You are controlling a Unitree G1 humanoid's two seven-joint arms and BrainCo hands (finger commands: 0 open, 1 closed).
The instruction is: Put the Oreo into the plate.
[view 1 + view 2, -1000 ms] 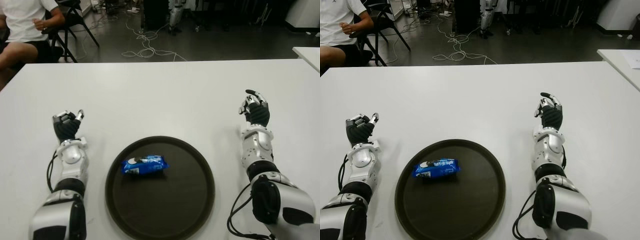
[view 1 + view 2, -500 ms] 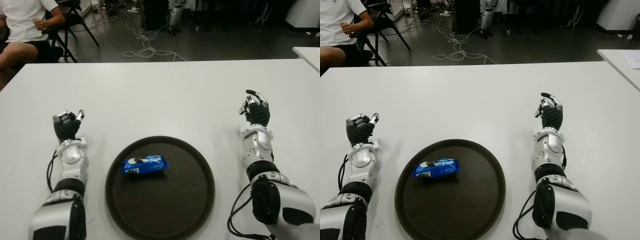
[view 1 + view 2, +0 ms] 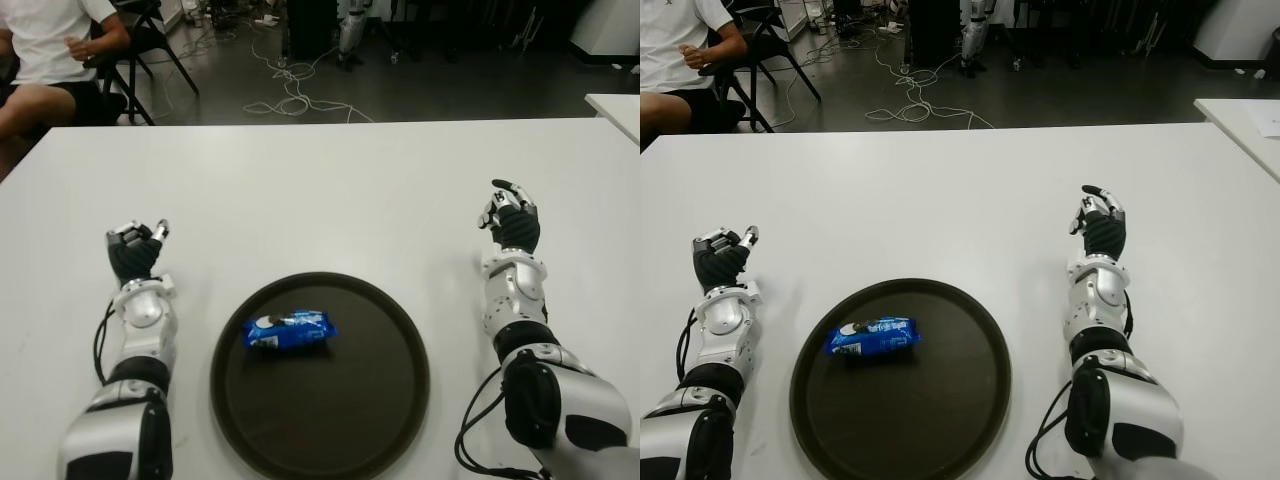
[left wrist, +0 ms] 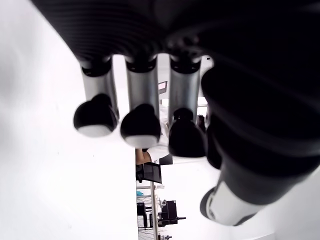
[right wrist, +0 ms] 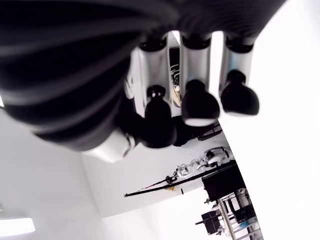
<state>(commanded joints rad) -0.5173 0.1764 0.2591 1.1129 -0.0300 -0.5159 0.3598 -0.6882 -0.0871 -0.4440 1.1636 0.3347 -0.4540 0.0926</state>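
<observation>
The Oreo [image 3: 289, 329], a blue packet, lies flat inside the dark round plate [image 3: 345, 400], in its left half, near the table's front edge. My left hand [image 3: 135, 247] shows left of the plate, a hand's width from its rim, fingers loosely bent and holding nothing. My right hand [image 3: 512, 215] is to the right of the plate and a little farther back, fingers relaxed and empty. In the left wrist view the fingers [image 4: 140, 125] hang free over white table, and the right wrist view shows its fingers [image 5: 199, 102] free too.
The white table [image 3: 320, 190] stretches far back behind the plate. A seated person [image 3: 45, 60] and a black chair [image 3: 150, 40] are beyond its back left corner. Cables [image 3: 290, 95] lie on the floor. Another table corner [image 3: 615, 105] shows at far right.
</observation>
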